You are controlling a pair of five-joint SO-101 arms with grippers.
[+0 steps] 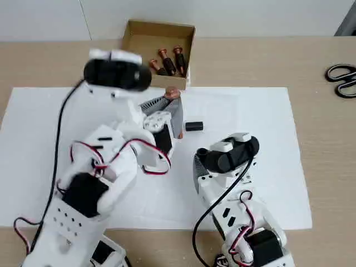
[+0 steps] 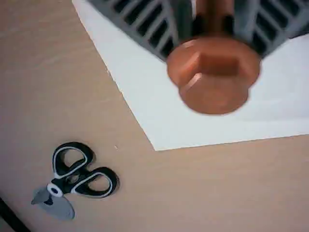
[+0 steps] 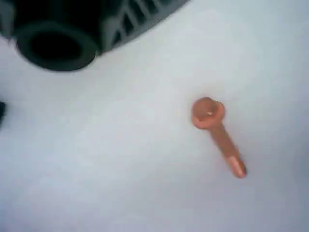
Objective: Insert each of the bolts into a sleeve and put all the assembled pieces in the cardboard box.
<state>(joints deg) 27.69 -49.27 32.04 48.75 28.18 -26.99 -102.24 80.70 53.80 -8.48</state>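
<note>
My left gripper (image 1: pixel 170 107) is shut on a copper bolt (image 1: pixel 172 93) (image 2: pixel 212 72), whose hex head sticks out past the fingers, just in front of the cardboard box (image 1: pixel 140 47). Three bolts with black sleeves (image 1: pixel 167 61) lie in the box. A loose black sleeve (image 1: pixel 193 126) lies on the white paper to the right of the left gripper. My right gripper (image 1: pixel 201 161) (image 3: pixel 58 24) is shut on another black sleeve (image 3: pixel 55 46) (image 1: pixel 203 152), held a little above the paper. A bare copper bolt (image 3: pixel 218 135) lies flat on the paper near it.
A white paper sheet (image 1: pixel 267 144) covers the middle of the wooden table (image 1: pixel 311 55). Black-handled scissors (image 1: pixel 342 79) (image 2: pixel 72 181) lie on the wood at the far right. The box stands at the paper's back edge.
</note>
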